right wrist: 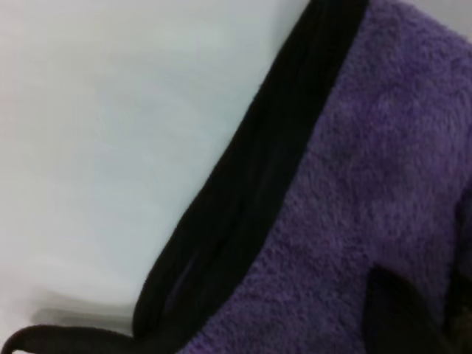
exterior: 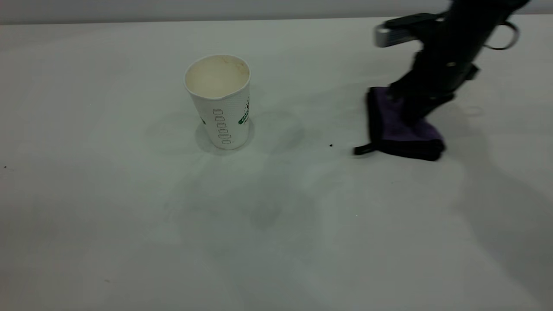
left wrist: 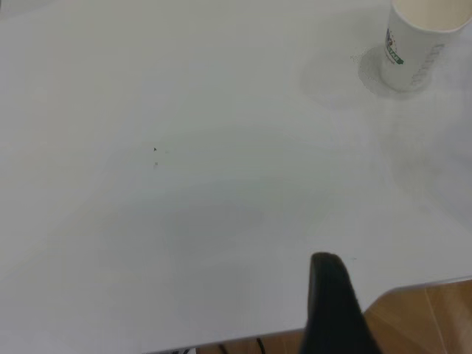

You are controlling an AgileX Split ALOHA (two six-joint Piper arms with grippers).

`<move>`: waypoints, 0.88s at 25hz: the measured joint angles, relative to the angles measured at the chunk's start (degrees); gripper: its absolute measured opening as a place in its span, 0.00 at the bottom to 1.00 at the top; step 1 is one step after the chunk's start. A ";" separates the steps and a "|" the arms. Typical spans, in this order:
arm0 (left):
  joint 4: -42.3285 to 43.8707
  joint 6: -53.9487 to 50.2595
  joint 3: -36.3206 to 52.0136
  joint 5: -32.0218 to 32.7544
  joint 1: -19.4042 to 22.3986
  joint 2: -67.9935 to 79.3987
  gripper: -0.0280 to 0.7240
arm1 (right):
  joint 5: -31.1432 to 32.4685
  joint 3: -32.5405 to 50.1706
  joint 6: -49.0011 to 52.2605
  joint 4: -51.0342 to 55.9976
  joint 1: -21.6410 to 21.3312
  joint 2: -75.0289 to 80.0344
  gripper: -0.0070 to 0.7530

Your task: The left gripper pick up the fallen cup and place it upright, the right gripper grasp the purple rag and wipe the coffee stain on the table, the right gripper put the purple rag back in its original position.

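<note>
The white paper cup [exterior: 218, 101] stands upright on the table [exterior: 129, 216], mouth up and green band showing; it also shows in the left wrist view [left wrist: 413, 44]. My left gripper [left wrist: 332, 302] is out of the exterior view, raised near the table's edge and far from the cup. My right gripper [exterior: 412, 113] is down on the purple rag [exterior: 402, 127], shut on its top folds; the rag rests on the table at the right. The rag fills about the right half of the right wrist view [right wrist: 354, 192]. No coffee stain shows.
A tiny dark speck [exterior: 331, 145] lies just left of the rag's black loop tab [exterior: 362, 150]. The table's edge and a wooden floor [left wrist: 428, 317] show beside my left gripper. Faint grey smudges mark the table's middle.
</note>
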 joint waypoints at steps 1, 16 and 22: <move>0.00 0.00 0.00 0.00 0.00 0.00 0.73 | 0.76 -0.01 0.00 0.00 -0.91 -0.04 0.16; 0.00 0.00 0.00 0.00 0.00 0.00 0.73 | 14.45 0.63 0.07 0.18 -3.43 -11.88 0.63; 0.00 0.00 0.00 0.00 0.00 0.00 0.73 | 24.65 0.68 1.33 7.37 -3.43 -24.44 0.61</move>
